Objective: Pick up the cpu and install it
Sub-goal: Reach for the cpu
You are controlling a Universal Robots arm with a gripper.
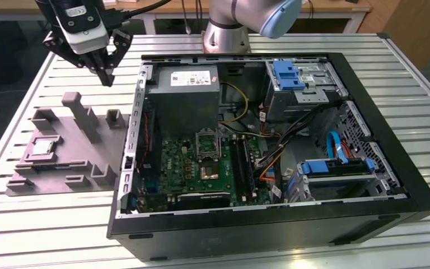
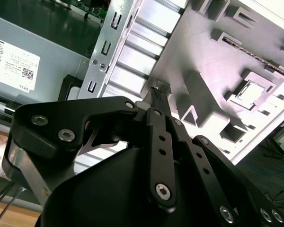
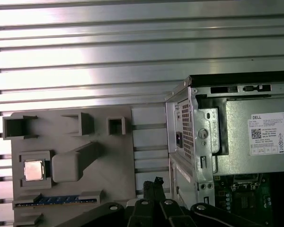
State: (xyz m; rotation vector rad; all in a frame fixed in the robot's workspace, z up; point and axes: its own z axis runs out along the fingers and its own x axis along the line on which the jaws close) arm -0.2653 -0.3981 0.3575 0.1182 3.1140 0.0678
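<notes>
The cpu is a small silvery square lying in a recess of the grey plastic tray on the exterior view's left; it also shows in the first wrist view and the second wrist view. My gripper hangs above the slatted table beyond the tray's far right corner, beside the open computer case. Its fingertips are pressed together with nothing between them, as the second wrist view also shows. The green motherboard lies inside the case, with its metal-framed socket uncovered.
The black case fills the table's middle and right, holding a grey power supply, cables and blue drive brackets. The tray has several raised blocks. The arm's base stands behind the case.
</notes>
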